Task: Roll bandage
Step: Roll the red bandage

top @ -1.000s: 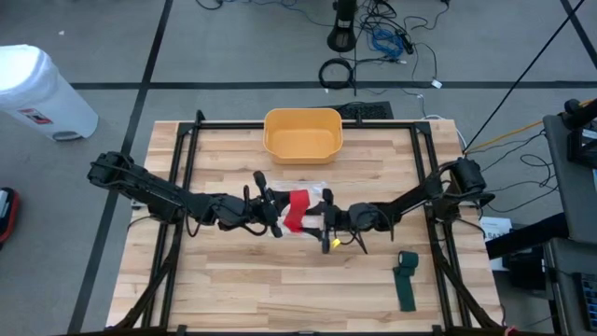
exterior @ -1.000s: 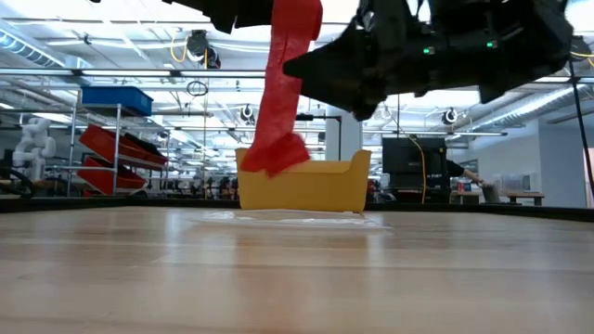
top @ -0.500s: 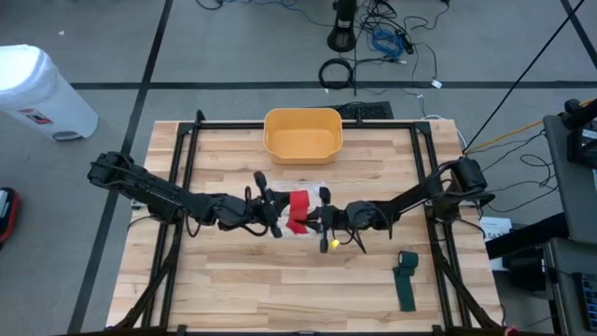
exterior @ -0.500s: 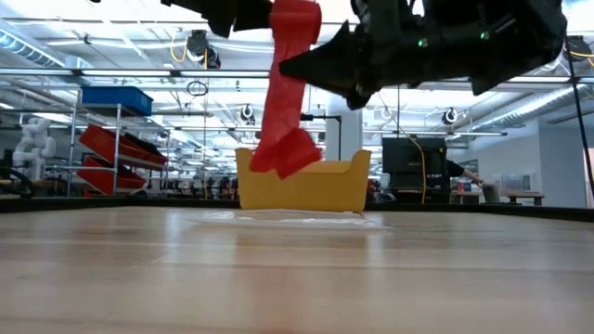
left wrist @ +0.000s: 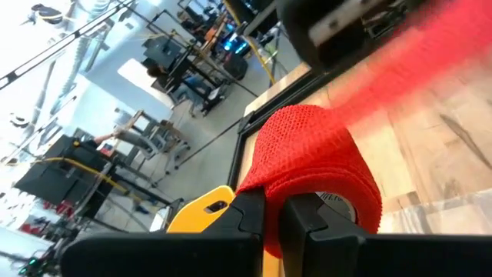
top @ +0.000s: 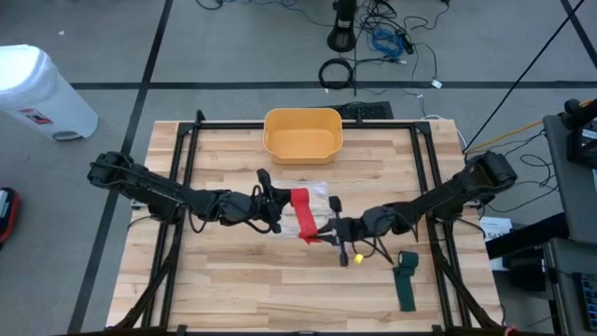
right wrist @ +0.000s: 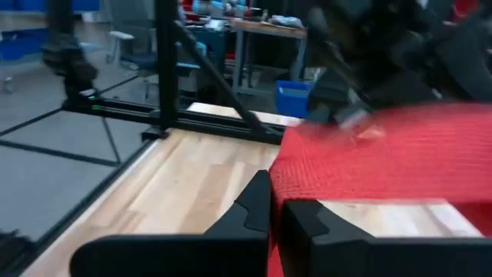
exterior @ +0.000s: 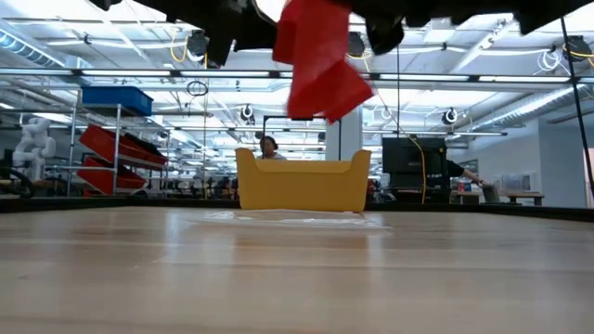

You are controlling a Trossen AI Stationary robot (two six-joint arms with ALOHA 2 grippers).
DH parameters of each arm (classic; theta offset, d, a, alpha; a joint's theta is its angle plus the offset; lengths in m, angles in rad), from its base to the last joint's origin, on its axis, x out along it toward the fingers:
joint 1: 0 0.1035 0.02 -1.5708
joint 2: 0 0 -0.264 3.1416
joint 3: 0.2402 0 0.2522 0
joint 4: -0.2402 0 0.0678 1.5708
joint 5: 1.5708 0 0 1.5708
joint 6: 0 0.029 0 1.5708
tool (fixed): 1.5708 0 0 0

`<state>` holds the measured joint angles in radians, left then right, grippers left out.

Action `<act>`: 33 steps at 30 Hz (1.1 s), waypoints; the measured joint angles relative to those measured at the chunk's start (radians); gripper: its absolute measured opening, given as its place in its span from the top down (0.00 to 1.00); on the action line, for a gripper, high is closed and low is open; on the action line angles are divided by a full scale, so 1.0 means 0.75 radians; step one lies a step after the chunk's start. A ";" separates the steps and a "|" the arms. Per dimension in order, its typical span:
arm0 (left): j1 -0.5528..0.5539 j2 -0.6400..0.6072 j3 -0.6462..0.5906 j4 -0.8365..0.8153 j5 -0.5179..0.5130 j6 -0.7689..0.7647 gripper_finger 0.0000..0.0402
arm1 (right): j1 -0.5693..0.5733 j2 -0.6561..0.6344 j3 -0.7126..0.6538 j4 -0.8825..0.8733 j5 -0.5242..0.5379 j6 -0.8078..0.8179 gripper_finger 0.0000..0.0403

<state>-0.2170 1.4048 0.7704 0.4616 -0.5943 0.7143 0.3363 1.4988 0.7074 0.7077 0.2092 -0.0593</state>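
Red mesh-woven bandage (top: 304, 213) stretches taut between both clamped pincers, above wood-plank table (top: 233, 280).

Grey tiled floor (top: 233, 56) lying under black coiled cables (top: 373, 42), white plastic bin (top: 42, 93) standing nearby, red and blue storage bins (exterior: 116, 139) sitting on shelving, ceiling strip lights (exterior: 111, 74) glowing overhead, person (exterior: 269, 146) standing far behind.

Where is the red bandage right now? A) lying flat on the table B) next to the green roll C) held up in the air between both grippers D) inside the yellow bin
C: the red bandage stretches between the left gripper and the right gripper, both shut on it; the low view shows it well above the table.
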 joint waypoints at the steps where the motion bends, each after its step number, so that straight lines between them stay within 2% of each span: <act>1: 0.007 0.000 0.000 -0.001 0.023 0.000 0.97 | 0.009 -0.021 0.000 -0.011 0.000 -0.012 1.00; 6: 0.026 0.000 0.000 -0.011 0.134 0.009 0.97 | 0.017 -0.136 0.000 -0.084 0.001 -0.042 1.00; 11: 0.039 0.000 0.000 -0.012 0.144 0.011 0.97 | 0.017 -0.194 0.006 -0.159 -0.006 -0.043 1.00; 17: 0.073 0.000 0.000 -0.011 0.145 0.008 0.97 | 0.021 -0.116 0.126 -0.272 -0.073 -0.044 1.00; 25: 0.080 0.000 0.001 -0.068 0.154 0.007 0.97 | 0.025 -0.052 0.437 -0.687 -0.072 -0.115 1.00; 29: 0.076 -0.001 0.001 -0.076 0.154 -0.002 0.97 | 0.025 -0.054 0.454 -0.729 -0.071 -0.101 1.00; 33: 0.077 -0.001 0.001 -0.045 0.153 -0.003 0.97 | 0.029 -0.053 0.388 -0.677 -0.064 -0.051 1.00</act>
<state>-0.1593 1.4044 0.7708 0.4281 -0.4792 0.7124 0.3584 1.4590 0.9981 0.1999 0.1611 -0.0972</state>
